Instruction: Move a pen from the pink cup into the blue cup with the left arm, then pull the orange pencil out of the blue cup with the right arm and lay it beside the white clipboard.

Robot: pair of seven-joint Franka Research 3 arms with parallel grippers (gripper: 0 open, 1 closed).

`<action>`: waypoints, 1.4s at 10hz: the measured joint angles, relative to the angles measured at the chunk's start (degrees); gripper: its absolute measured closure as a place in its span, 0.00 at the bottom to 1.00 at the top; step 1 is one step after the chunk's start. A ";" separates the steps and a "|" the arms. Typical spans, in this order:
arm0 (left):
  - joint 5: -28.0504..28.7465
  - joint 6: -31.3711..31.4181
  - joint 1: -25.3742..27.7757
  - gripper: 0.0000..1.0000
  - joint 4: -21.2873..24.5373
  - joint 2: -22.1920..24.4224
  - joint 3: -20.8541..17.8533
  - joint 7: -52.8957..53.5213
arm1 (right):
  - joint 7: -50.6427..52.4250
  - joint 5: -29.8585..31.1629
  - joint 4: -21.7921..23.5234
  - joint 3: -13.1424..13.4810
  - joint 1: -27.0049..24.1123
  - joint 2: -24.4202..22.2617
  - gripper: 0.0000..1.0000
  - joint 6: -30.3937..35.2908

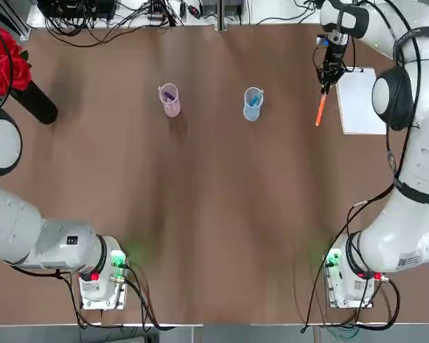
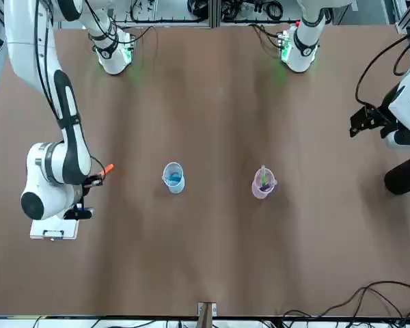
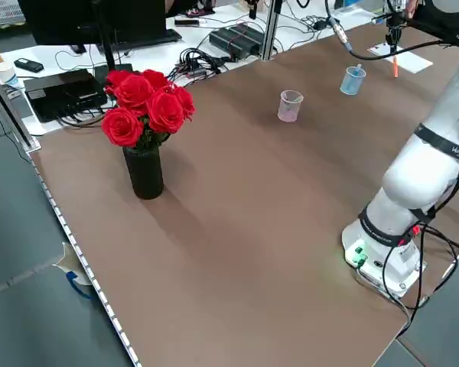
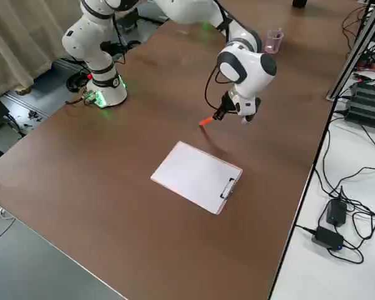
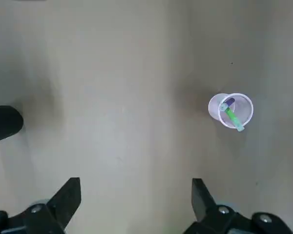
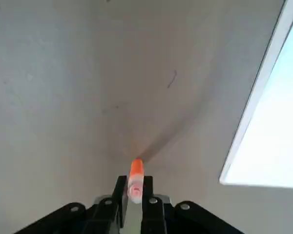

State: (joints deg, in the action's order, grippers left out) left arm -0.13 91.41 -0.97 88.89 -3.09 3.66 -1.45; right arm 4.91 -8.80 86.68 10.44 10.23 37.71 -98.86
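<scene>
Orange pencil point(image 6: 136, 168) clear of translucent blue cup point(image 1: 251, 112), pinched in right gripper point(image 6: 135, 177) above table, near white paper-topped clipboard point(image 4: 197, 178); laying down left to do. Pen transfer probably done; left gripper point(image 5: 136, 180) spread, parked near black vase point(image 2: 404, 175).

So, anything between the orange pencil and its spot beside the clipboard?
Nothing visible. The right gripper holds the orange pencil over bare table just beside the white clipboard.
</scene>
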 joint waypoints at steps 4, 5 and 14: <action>0.00 0.00 0.01 0.00 0.00 0.00 -0.02 0.00 | 3.56 0.00 -0.86 0.05 -0.03 3.90 0.84 -12.04; 0.00 0.00 0.00 0.00 0.00 0.00 -0.02 0.00 | 4.35 0.00 -1.86 0.11 -0.06 4.60 0.84 -13.49; 0.00 0.01 -0.02 0.00 0.00 0.00 0.04 0.00 | 8.88 -6.93 -6.67 0.45 -2.75 10.43 0.84 -17.54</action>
State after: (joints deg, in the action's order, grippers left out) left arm -0.13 91.42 -1.00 88.89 -3.09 3.71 -1.45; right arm 13.79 -15.73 80.01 10.89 7.48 48.14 -116.41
